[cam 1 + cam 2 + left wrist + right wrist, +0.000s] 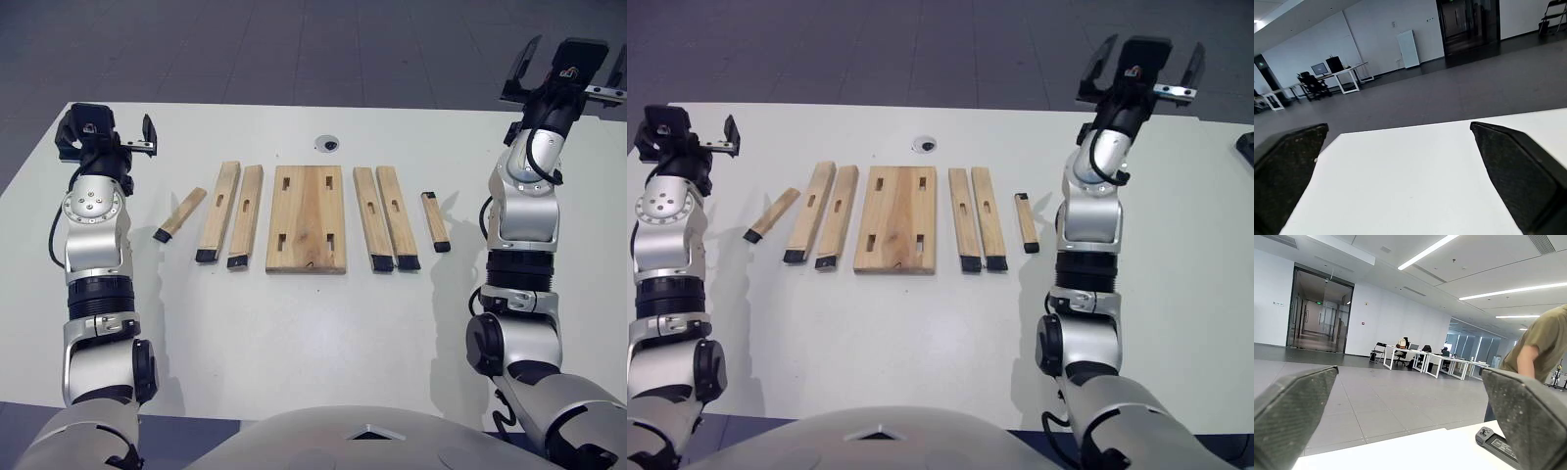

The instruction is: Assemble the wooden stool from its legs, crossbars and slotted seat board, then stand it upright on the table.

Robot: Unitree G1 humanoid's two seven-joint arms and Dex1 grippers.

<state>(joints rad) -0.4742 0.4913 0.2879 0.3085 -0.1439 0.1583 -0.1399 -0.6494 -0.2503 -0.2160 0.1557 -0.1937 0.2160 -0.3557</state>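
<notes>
Both pincers are spread wide, holding and touching nothing: the left pincer (103, 137) over the white bench's (294, 333) left side, the right pincer (571, 69) raised near its far right edge. Between the arms the slotted seat board (307, 217) lies flat, flanked by paired legs (217, 211) and an outer crossbar (179, 213) on each side.

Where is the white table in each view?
Left eye view: table spans the middle.
Right eye view: table likewise.
Left wrist view: table between the left fingers.
Right wrist view: a strip between the right fingers.
Shared landmark: grey floor beyond its far edge.
</notes>
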